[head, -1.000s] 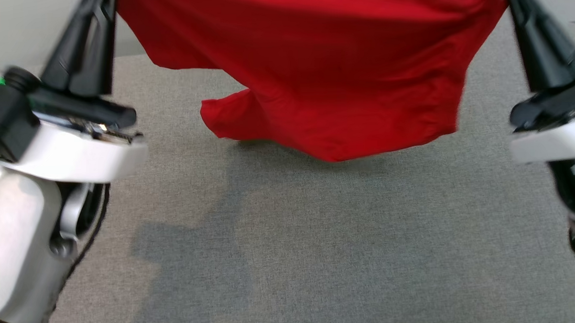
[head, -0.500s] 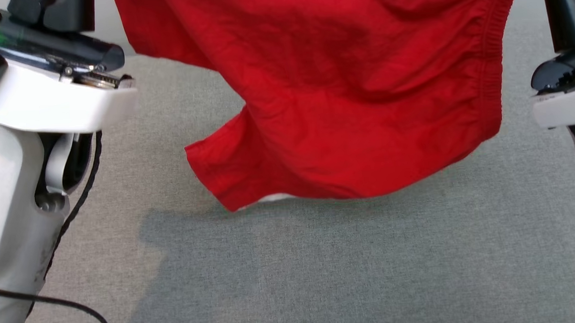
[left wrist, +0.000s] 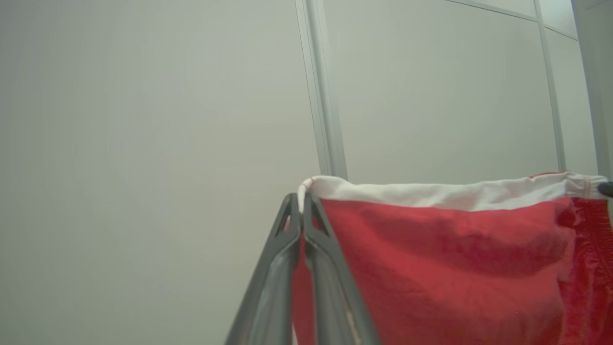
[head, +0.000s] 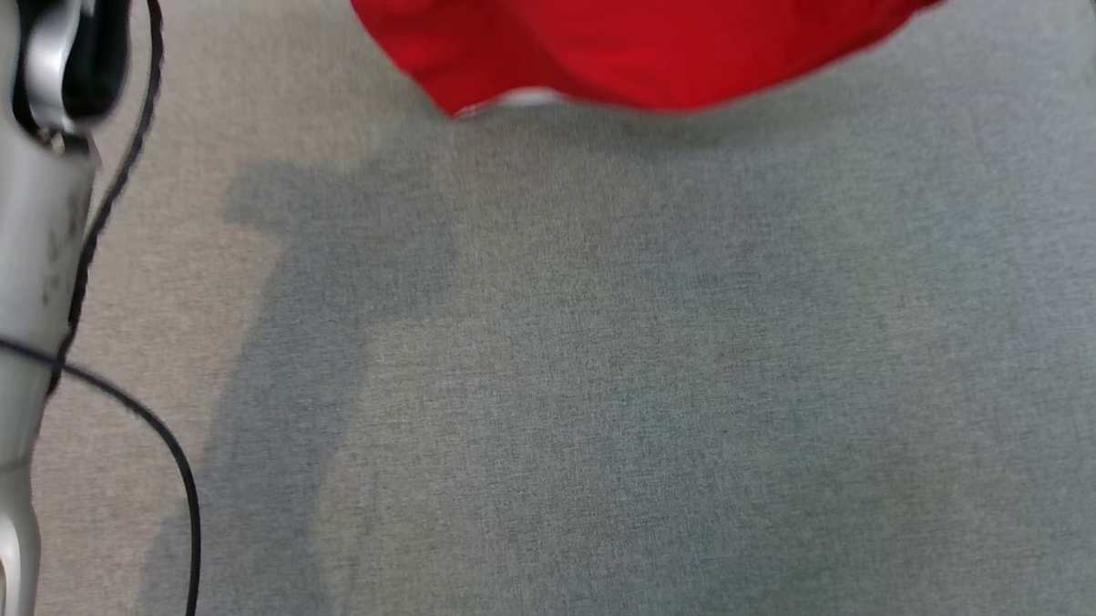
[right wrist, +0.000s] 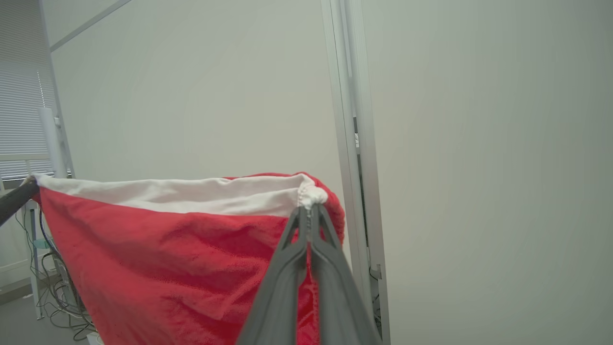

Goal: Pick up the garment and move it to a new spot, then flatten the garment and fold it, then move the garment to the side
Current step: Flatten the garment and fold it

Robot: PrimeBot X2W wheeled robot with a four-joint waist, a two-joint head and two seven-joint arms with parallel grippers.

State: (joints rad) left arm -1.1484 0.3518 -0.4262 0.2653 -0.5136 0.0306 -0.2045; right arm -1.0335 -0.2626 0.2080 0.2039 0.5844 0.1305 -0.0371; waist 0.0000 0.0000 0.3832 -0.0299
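The red cloth garment (left wrist: 455, 263), which has a white band along its top edge, hangs in the air, stretched between the two grippers. In the left wrist view the left gripper (left wrist: 302, 201) has its two long dark fingers pressed together on one upper corner of the garment, at the end of the white band. In the right wrist view the right gripper (right wrist: 309, 211) is clenched in the same way on the opposite upper corner, where the band bunches into a small white lump. The band runs almost straight from one corner to the other (the red cloth below it falls in soft folds). In the head view the lower part of the garment (head: 666, 39) appears at the top, over the grey woven surface (head: 605, 388). Whether the hem touches the surface cannot be told, but a shadow lies just under it. The pale left forearm (head: 7, 227) stands at the left edge, with a thin black cable (head: 151, 422) beside it. Behind the garment is a plain pale wall (left wrist: 143, 143) with a vertical frame strip (left wrist: 325, 96).
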